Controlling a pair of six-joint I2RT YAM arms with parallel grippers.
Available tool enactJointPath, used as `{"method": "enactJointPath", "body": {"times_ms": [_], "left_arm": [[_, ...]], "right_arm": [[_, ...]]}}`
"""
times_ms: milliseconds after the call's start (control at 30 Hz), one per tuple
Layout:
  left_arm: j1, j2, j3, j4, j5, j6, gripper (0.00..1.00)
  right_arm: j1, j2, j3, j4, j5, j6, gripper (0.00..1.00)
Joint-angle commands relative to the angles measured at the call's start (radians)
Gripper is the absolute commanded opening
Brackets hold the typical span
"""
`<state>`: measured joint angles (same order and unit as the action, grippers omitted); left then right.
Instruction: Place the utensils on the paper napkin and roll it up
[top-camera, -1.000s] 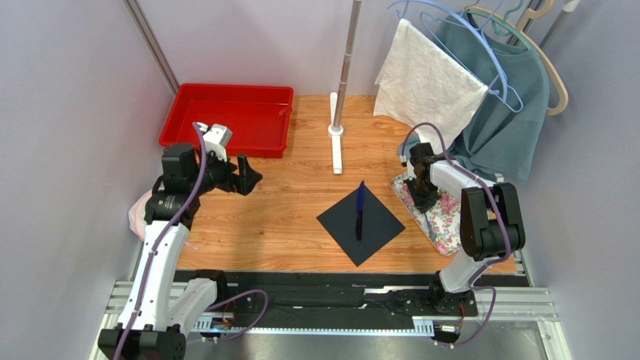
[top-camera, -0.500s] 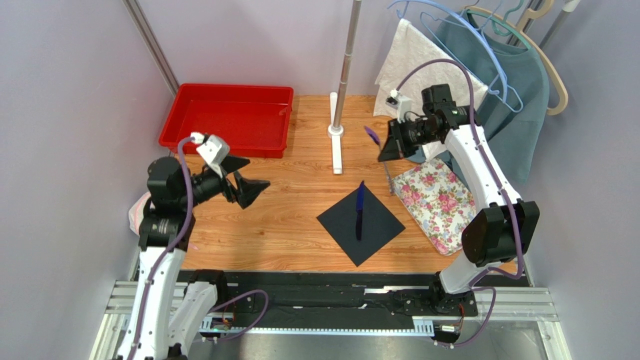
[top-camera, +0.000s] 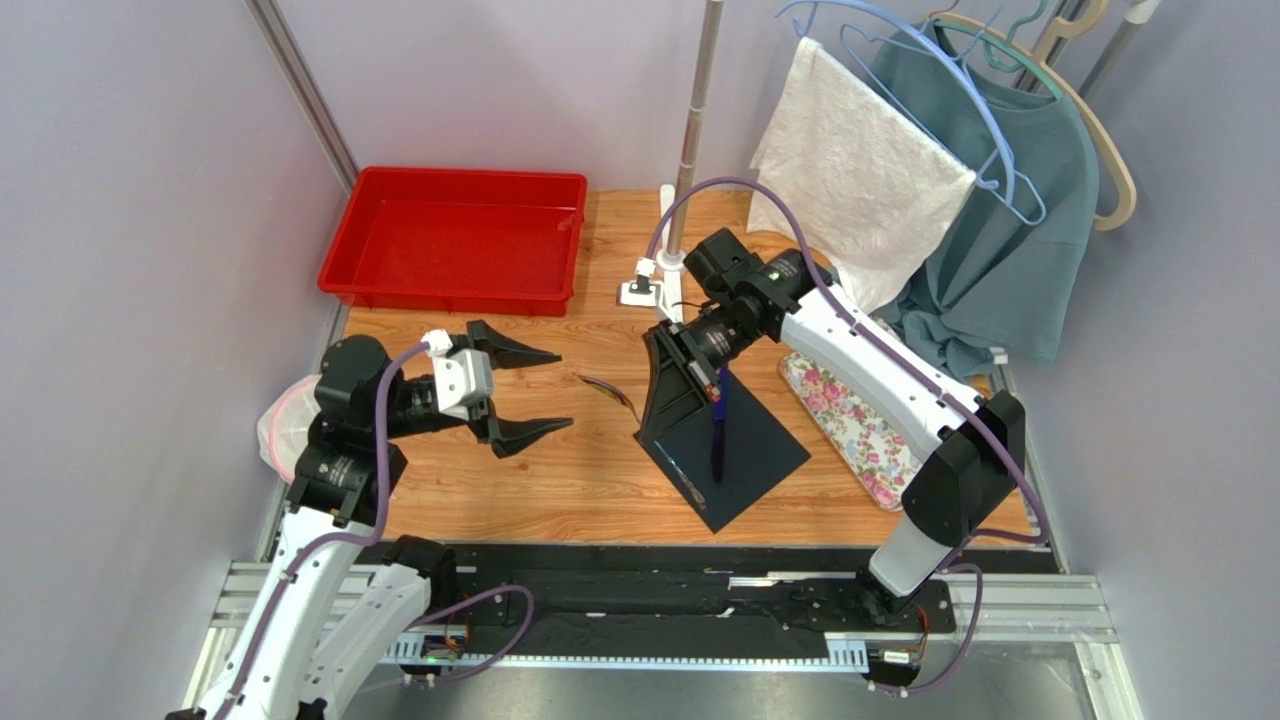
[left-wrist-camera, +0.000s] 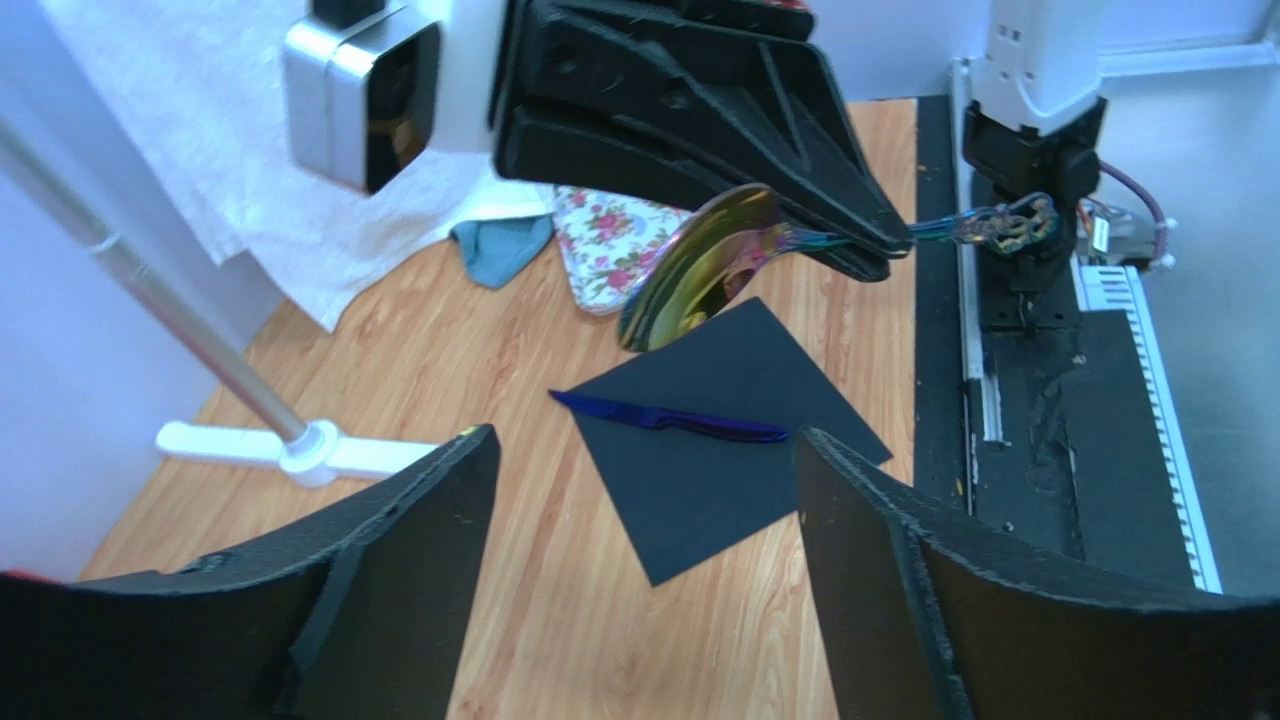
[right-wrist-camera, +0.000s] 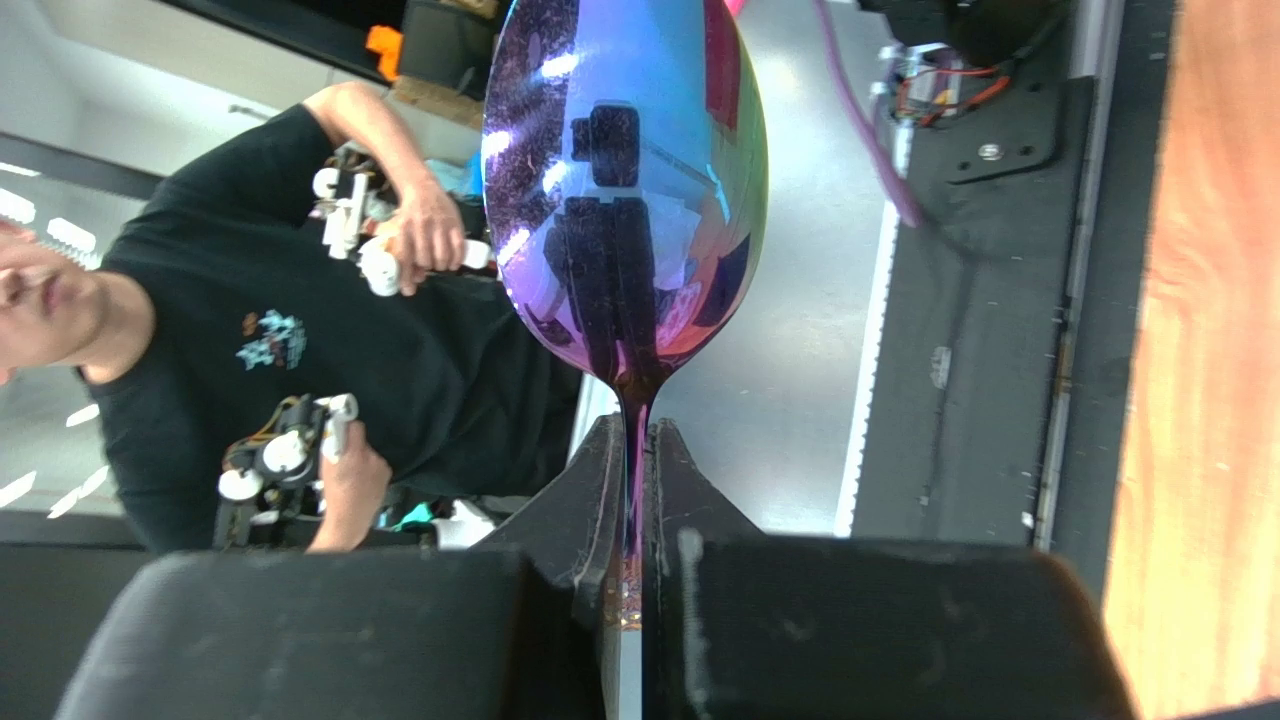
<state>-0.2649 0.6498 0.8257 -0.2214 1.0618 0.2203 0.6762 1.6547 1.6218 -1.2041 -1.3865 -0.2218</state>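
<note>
The black paper napkin (top-camera: 724, 444) lies as a diamond on the wooden table, with a dark blue knife (top-camera: 720, 422) across it. My right gripper (top-camera: 651, 399) hovers over the napkin's left corner, shut on the handle of an iridescent spoon (top-camera: 606, 392) whose bowl points left. In the right wrist view the fingers (right-wrist-camera: 594, 495) clamp the spoon's neck below its bowl (right-wrist-camera: 631, 180). My left gripper (top-camera: 522, 395) is wide open and empty, left of the napkin. Its view shows the napkin (left-wrist-camera: 751, 465), the knife (left-wrist-camera: 669, 420) and the spoon bowl (left-wrist-camera: 703, 267) ahead.
A floral mat (top-camera: 867, 423) lies right of the napkin. A red tray (top-camera: 451, 233) sits at the back left. A pole stand (top-camera: 672, 278) stands behind the napkin, with a white cloth (top-camera: 857, 165) and a teal garment (top-camera: 1014, 225) hanging at the back right.
My right arm lifted the spoon from the floral mat and swung it left over the napkin's left corner. My left gripper moved nearer and closed a little, facing the napkin.
</note>
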Motion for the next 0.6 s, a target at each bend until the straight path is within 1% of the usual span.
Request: {"method": "enactJointPath", "body": {"times_ms": [0, 133, 233, 367, 400, 467, 500, 567], "left_arm": [[-0.074, -0.004, 0.013, 0.016, -0.008, 0.119, 0.77], [-0.141, 0.005, 0.016, 0.028, -0.062, 0.117, 0.66], [-0.172, 0.020, 0.030, 0.014, -0.097, 0.119, 0.64], [-0.185, 0.027, 0.029, 0.051, -0.129, 0.051, 0.63], [-0.186, 0.025, 0.030, 0.056, -0.114, 0.044, 0.59], [-0.188, 0.017, 0.032, 0.069, -0.103, 0.018, 0.55], [-0.191, 0.014, 0.030, 0.077, -0.100, 0.005, 0.49], [-0.192, 0.010, 0.024, 0.093, -0.092, -0.024, 0.43]], "right_arm": [[0.023, -0.019, -0.007, -0.012, -0.092, 0.010, 0.00], [0.043, -0.009, -0.004, -0.014, -0.097, 0.013, 0.00], [0.059, -0.004, 0.003, -0.015, -0.100, 0.012, 0.00], [0.083, -0.007, -0.007, -0.017, -0.106, 0.010, 0.00], [0.086, -0.004, -0.010, -0.017, -0.100, 0.010, 0.00], [0.089, -0.003, -0.013, -0.017, -0.101, 0.007, 0.00], [0.089, -0.001, -0.014, -0.018, -0.101, 0.007, 0.00], [0.091, 0.002, -0.014, -0.020, -0.100, 0.007, 0.00]]}}
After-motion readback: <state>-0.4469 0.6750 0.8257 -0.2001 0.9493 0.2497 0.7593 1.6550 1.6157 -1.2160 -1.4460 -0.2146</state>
